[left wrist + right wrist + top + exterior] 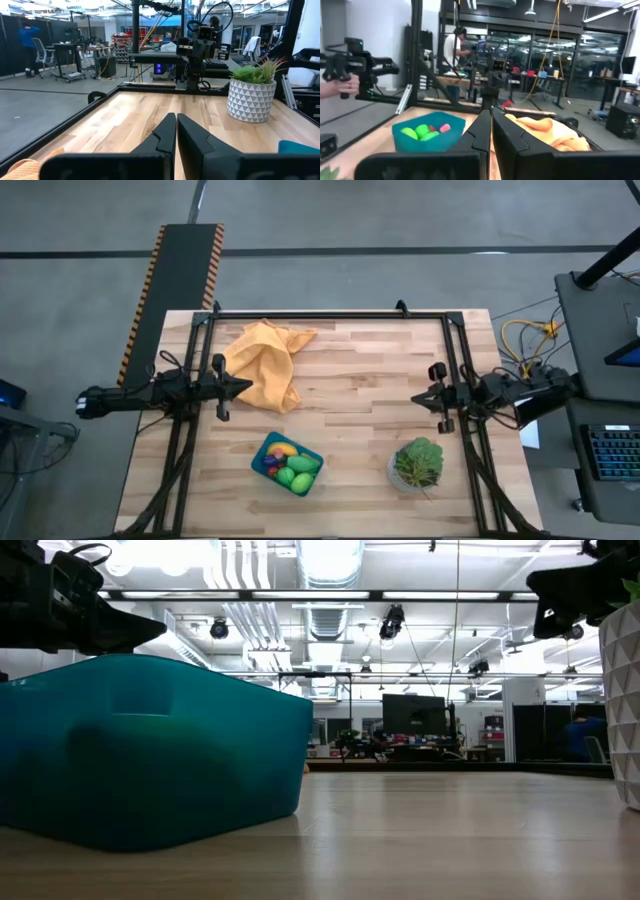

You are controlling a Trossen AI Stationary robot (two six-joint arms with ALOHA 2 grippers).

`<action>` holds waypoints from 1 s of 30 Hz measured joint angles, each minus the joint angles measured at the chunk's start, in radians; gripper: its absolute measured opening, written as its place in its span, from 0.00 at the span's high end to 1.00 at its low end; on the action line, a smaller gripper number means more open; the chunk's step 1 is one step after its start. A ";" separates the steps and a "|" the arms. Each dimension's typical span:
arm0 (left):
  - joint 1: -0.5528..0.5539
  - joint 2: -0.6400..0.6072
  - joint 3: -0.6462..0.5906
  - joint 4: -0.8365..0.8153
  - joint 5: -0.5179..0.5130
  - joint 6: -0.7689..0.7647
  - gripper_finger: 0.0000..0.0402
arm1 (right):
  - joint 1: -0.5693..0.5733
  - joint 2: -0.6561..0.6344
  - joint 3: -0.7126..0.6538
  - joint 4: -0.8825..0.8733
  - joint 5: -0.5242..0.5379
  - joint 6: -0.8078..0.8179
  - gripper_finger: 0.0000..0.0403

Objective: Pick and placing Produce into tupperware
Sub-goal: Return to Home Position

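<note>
My left claw (240, 387) hangs over the left side of the desk (360, 430), pressed closed on nothing, its tip over the edge of the orange-yellow cloth (265, 365). My right claw (420, 397) faces it from the right side, likewise closed and empty. From above, the teal tupperware (314, 454) sits near the front edge between my arms, and the produce (290, 465) lies inside it. I can pick out a yellow banana (287, 449) and green ovals (300, 476), but the smaller bits are too tiny to name. A leafy plant (418, 463) stands to its right, apart from it. At desk level the tupperware (150, 750) fills the left and is cut off by the frame, its contents only a dim greenish shadow through the plastic. The plant's white pot (622, 710) is sliced by the right edge. My claws are dark shapes in the top corners, unreadable there. Past my left wrist the fingers (162, 137) meet along one seam. Only a teal corner of the tupperware (300, 147) and a scrap of cloth (22, 167) show, and a person (27, 42) stands far off in the room. Past my right wrist the fingers (480, 130) are also together. The tupperware (427, 142) shows green ovals (420, 132) and a pink piece (445, 128) above its wall, which hides the rest, and one finger half hides the cloth (545, 130).
</note>
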 joint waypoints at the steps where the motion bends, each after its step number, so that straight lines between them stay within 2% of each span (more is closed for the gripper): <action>1: 0.000 0.000 0.000 0.000 0.000 0.000 1.00 | -0.005 0.001 0.000 0.001 -0.006 -0.005 0.98; 9: 0.000 0.001 0.000 0.000 0.000 0.001 1.00 | -0.132 0.013 0.001 -0.057 0.002 0.024 0.98; 12: 0.000 0.000 0.000 -0.001 0.002 0.001 1.00 | -0.181 0.015 0.000 -0.074 -0.046 0.041 0.98; 16: 0.000 0.002 0.000 -0.001 0.003 0.009 1.00 | -0.250 0.013 0.000 -0.127 -0.056 0.069 0.98; 19: 0.000 0.002 -0.001 -0.001 0.009 0.008 1.00 | -0.293 0.017 0.000 -0.159 -0.116 0.122 0.98; 30: -0.001 0.000 -0.002 -0.005 0.100 -0.021 1.00 | -0.339 0.020 0.001 -0.164 -0.152 0.133 0.98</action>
